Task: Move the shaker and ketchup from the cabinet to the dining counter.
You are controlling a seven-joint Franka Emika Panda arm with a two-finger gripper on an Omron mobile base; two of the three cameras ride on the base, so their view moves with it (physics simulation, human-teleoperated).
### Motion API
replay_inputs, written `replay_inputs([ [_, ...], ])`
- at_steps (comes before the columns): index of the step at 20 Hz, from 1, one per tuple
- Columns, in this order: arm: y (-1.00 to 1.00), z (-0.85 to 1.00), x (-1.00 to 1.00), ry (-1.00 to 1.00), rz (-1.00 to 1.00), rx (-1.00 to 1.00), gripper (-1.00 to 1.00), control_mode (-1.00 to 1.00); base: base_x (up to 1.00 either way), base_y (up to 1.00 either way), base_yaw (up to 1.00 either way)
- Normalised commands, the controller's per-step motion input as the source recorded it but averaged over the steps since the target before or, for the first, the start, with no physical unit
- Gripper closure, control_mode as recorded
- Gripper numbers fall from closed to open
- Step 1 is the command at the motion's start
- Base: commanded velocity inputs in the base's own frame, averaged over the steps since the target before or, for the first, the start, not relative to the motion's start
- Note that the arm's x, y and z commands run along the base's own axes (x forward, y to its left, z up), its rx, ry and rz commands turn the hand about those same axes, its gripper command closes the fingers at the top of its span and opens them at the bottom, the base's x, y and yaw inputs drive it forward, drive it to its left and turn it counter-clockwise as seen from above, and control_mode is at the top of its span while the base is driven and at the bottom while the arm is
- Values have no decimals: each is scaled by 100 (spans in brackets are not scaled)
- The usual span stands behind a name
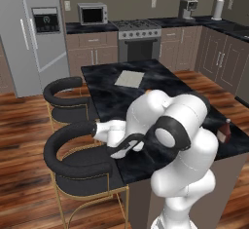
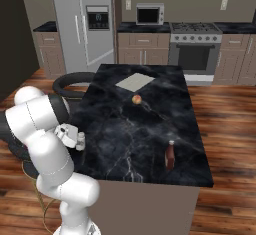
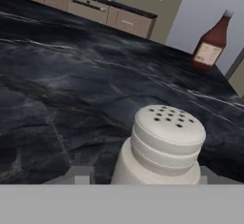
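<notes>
**A:** What do you make of the shaker (image 3: 162, 144)?

**B:** You see it in the hand view, right in front of the tool: a pale beige cylinder with a stepped round cap, dark holes dotted over its top; it stands upright on the black marble surface (image 2: 150, 124), near the edge beside the robot; in the right base view it (image 2: 80, 140) is a small pale shape just at the tool (image 2: 75, 138).

**A:** And the tool, how far open?

**B:** You get only the grey finger tips low on either side of the shaker's body in the hand view; whether they press it or stand off it, I cannot tell.

**A:** The ketchup (image 3: 209, 42)?

**B:** Well beyond the tool, across the same surface; a dark reddish-brown bottle with a narrow neck and pale label, upright near the far edge; you see it (image 2: 170, 155) in the right base view too, and it (image 1: 224, 131) shows past the arm in the left.
</notes>
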Motion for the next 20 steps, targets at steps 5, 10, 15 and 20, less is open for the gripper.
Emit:
replay_inputs([
  [5, 0, -10, -15, -4, 0, 0, -100, -100, 0, 0, 0],
  [10, 0, 0, -9, -13, -1, 0, -100, -100, 0, 0, 0],
  [15, 0, 0, -4, -11, -2, 0, -100, -100, 0, 0, 0],
  [20, 0, 0, -5, -7, -2, 0, -100, -100, 0, 0, 0],
])
